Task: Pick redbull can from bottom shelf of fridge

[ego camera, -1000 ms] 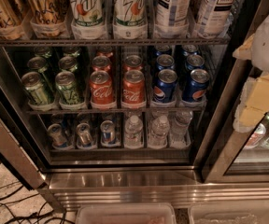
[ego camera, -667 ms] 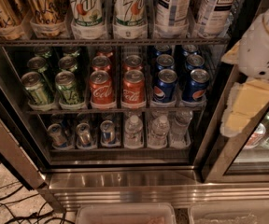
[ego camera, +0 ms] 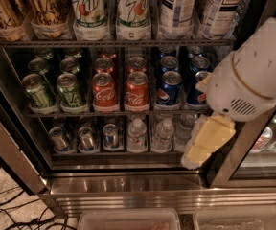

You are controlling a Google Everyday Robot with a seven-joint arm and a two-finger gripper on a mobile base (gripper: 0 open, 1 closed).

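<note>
The fridge [ego camera: 128, 188] stands open-fronted before me, with a steel frame and a dark interior. On its bottom shelf [ego camera: 119, 154], three small slim cans stand in the left lanes. The redbull can [ego camera: 110, 134] is the rightmost of them and shows blue and silver. My gripper [ego camera: 196, 156], pale yellow, hangs below the white arm [ego camera: 253, 75] at the right end of the bottom shelf. It is in front of the fridge, well right of the redbull can, and holds nothing that I can see.
Small water bottles [ego camera: 137, 134] fill the bottom shelf's middle and right lanes. The rack above holds green cans [ego camera: 38, 91], red Coca-Cola cans [ego camera: 104, 91] and blue Pepsi cans [ego camera: 169, 87]. Clear bins [ego camera: 128, 220] sit below and cables [ego camera: 8, 210] lie on the floor at left.
The arm and gripper have swung in from the right edge, moving left and down. They now cover the right end of the two lower racks.
</note>
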